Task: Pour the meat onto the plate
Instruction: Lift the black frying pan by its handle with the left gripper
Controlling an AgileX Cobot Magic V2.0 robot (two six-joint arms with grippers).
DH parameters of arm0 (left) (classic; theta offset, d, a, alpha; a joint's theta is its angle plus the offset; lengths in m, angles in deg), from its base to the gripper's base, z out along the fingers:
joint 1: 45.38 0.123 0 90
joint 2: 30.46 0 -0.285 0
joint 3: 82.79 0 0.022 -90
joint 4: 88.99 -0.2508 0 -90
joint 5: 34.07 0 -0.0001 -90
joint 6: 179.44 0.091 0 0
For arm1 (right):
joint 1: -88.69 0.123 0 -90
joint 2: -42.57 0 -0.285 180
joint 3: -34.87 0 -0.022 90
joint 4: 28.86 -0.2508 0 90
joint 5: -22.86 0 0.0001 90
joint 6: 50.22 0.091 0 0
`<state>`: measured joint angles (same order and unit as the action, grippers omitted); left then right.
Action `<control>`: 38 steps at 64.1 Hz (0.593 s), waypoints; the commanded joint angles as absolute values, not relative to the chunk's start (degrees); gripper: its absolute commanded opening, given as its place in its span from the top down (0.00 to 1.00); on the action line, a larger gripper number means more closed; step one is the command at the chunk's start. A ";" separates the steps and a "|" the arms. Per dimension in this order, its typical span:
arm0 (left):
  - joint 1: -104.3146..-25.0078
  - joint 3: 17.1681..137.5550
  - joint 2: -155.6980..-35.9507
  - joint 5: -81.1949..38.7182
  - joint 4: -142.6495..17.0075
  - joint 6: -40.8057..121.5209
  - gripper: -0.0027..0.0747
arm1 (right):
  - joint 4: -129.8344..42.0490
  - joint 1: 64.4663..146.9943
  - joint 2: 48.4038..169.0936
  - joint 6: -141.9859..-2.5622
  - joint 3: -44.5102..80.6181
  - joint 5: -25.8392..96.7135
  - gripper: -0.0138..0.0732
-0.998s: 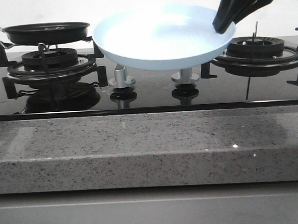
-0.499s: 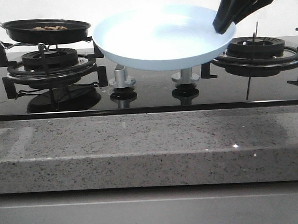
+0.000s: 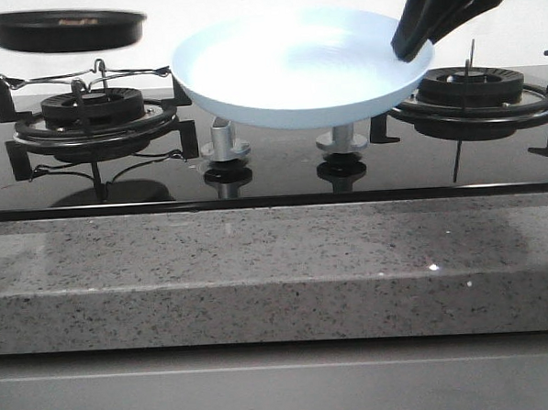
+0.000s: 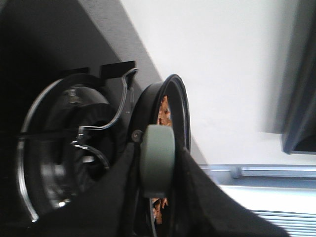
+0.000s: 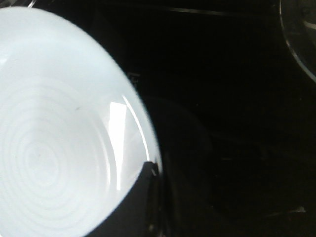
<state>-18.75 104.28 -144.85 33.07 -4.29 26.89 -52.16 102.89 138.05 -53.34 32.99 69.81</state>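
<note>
Starting at the upper left of the frame, the black frying pan [image 3: 63, 29] is seen held clear above the left burner [image 3: 93, 113], its pale green handle [image 4: 157, 159] clenched in the left gripper [image 4: 157, 197]. The meat [image 4: 164, 111] is judged still unpoured, lying inside the pan. At upper centre, the plate [image 3: 276, 76] is held empty and tilted, its rim pinched by the right gripper [image 3: 413, 43] at upper right. Carrying over and tipping are left.
</note>
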 commanded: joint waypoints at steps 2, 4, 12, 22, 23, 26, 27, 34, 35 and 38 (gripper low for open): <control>-18.77 105.86 -141.29 38.57 4.91 27.41 0.99 | -53.99 103.13 135.93 -53.81 34.44 67.66 0.90; -18.87 105.86 -140.98 38.45 4.79 28.06 0.99 | -53.99 103.13 135.93 -53.81 34.44 67.66 0.90; -19.75 105.86 -138.87 38.19 4.67 28.99 0.99 | -53.99 103.13 135.93 -53.81 34.44 67.66 0.90; -22.79 105.86 -136.15 38.11 4.00 30.34 0.99 | -53.99 103.13 135.93 -53.81 34.44 67.66 0.90; -23.35 105.86 -135.88 38.11 4.01 30.47 0.99 | -53.99 103.13 135.93 -53.81 34.44 67.66 0.90; -24.81 105.86 -134.94 38.06 3.21 31.28 0.99 | -53.99 103.13 135.93 -53.81 34.44 67.66 0.90; -24.99 105.86 -134.66 37.97 2.99 31.60 0.99 | -53.99 103.13 135.93 -53.81 34.44 67.66 0.90; -27.92 105.86 -132.71 36.72 1.50 32.50 0.99 | -53.99 103.13 135.93 -53.81 34.44 67.66 0.90; -28.29 105.86 -132.42 36.49 1.26 32.63 0.99 | -53.99 103.13 135.93 -53.81 34.44 67.66 0.90; -29.56 105.86 -131.56 35.57 0.74 33.21 0.99 | -53.99 103.13 135.93 -53.81 34.44 67.66 0.90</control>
